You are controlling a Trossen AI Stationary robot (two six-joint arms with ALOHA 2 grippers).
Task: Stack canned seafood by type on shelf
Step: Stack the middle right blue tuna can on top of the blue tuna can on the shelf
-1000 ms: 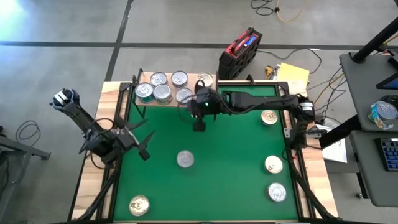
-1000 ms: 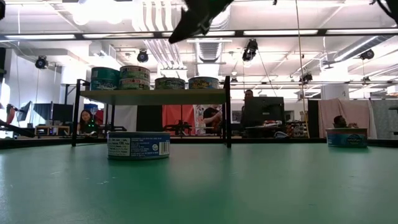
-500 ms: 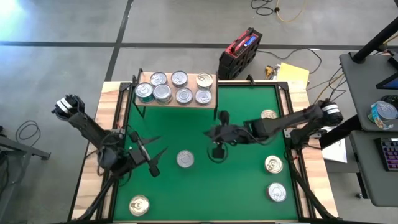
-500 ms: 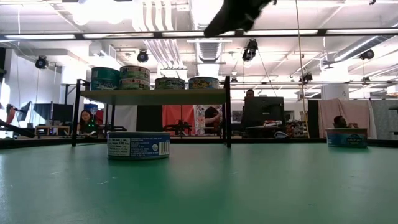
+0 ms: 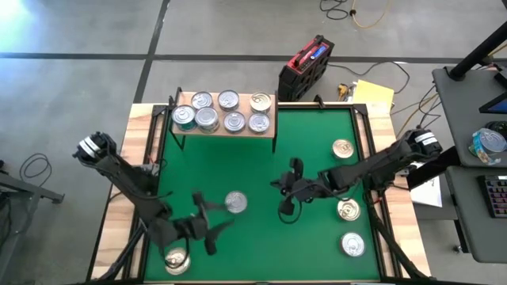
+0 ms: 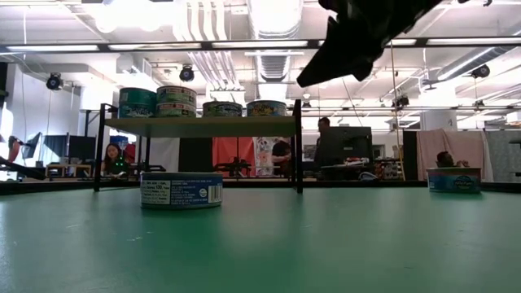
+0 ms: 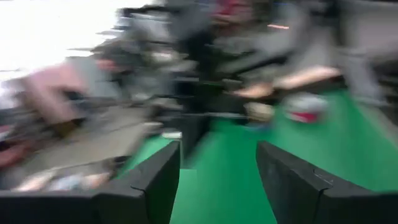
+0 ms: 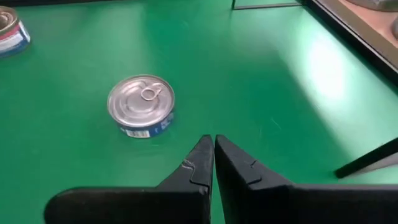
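Note:
The shelf (image 5: 226,127) stands at the mat's far left and carries several tins of canned seafood (image 5: 207,119); the low view shows them on its board (image 6: 199,124). Loose tins lie on the green mat: a silver one in the middle (image 5: 235,203) (image 6: 181,190) (image 8: 141,104), a gold one at the near left (image 5: 177,260), and three on the right (image 5: 343,148) (image 5: 348,209) (image 5: 353,244). My left gripper (image 5: 212,223) (image 7: 217,162) hovers open between the middle tin and the near-left tin. My right gripper (image 5: 284,214) (image 8: 213,144) (image 6: 309,80) hangs shut above the mat, right of the middle tin.
A black frame (image 5: 366,150) edges the mat, with strips of wooden tabletop (image 5: 139,134) outside it. A red-and-black case (image 5: 305,67) and yellow paper (image 5: 372,95) lie beyond the far edge. People sit in the room behind (image 6: 111,156).
My right gripper, shut throughout, has come away from the shelf toward the near edge and the right, sinking lower over the mat. My left gripper, still open, has swung toward the near edge and inward, ending close to the middle tin. No tin has moved.

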